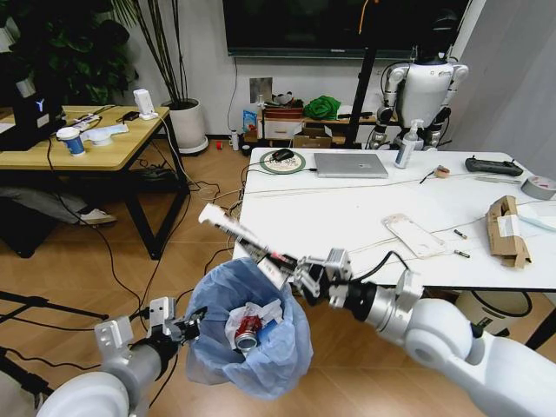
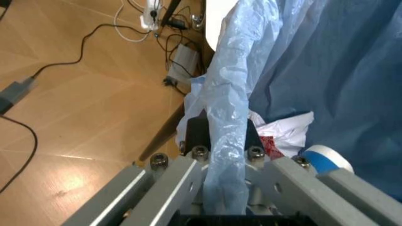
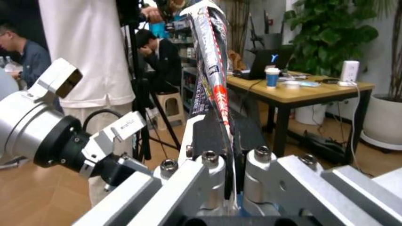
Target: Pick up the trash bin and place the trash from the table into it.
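Observation:
The trash bin, lined with a crinkled blue bag, hangs off the floor beside the table's near left corner. My left gripper is shut on the bag's rim. Inside lie a crushed red-white can, white paper and a white-blue cup. My right gripper holds a long flat printed wrapper over the bin's mouth; in the right wrist view the wrapper stands up between the shut fingers. A flat white packet and a torn brown cardboard box lie on the table.
A silver laptop, a spray bottle, a grey tape roll and cables sit on the table's far side. A wooden desk stands to the left. A cream-white bin with a black rim is under the table.

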### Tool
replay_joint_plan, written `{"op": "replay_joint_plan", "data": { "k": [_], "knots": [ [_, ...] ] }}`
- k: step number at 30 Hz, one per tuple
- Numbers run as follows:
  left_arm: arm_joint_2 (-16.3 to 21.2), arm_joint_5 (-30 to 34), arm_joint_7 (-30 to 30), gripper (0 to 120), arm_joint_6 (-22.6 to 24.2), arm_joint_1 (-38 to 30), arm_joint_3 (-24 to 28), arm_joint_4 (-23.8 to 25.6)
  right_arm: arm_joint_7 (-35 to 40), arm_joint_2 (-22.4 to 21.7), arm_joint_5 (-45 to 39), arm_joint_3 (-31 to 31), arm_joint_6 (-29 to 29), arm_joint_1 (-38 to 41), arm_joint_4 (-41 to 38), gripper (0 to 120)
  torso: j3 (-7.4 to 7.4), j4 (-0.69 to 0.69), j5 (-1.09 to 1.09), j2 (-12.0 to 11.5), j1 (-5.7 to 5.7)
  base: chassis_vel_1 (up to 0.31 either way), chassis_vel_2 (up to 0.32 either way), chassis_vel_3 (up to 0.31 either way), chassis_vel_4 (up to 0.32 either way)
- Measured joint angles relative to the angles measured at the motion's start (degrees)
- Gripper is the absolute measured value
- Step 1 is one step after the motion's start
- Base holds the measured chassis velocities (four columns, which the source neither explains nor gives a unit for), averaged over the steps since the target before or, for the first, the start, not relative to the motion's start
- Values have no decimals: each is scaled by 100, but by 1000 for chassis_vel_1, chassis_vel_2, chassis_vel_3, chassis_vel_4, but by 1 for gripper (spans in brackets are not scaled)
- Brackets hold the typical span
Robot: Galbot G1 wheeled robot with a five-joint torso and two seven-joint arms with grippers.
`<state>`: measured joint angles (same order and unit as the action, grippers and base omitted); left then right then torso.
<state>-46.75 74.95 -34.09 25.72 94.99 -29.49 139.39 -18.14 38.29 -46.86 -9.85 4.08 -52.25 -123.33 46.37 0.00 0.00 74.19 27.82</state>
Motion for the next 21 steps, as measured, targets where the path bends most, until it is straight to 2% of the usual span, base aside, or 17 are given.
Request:
{"op": "replay_joint_plan", "data": {
  "k": [10,15,19,21],
  "knots": [
    [-10,23,-10,0,2,28,-118,43,-44,-2,525,-118,191,-56,207,0,0,0,0,0,0,0,0,0,0],
    [48,18,-173,0,48,108,-256,135,-39,-121,788,-45,364,-223,259,14,0,-1,0,0,0,0,0,0,0],
    [70,17,-222,0,69,154,-304,190,-36,-144,872,30,409,-332,272,31,0,-1,0,0,0,0,0,0,0],
    [70,17,-224,0,70,155,-305,191,-34,-140,873,38,409,-339,272,34,0,-1,0,0,0,0,0,0,0]
  ]
}}
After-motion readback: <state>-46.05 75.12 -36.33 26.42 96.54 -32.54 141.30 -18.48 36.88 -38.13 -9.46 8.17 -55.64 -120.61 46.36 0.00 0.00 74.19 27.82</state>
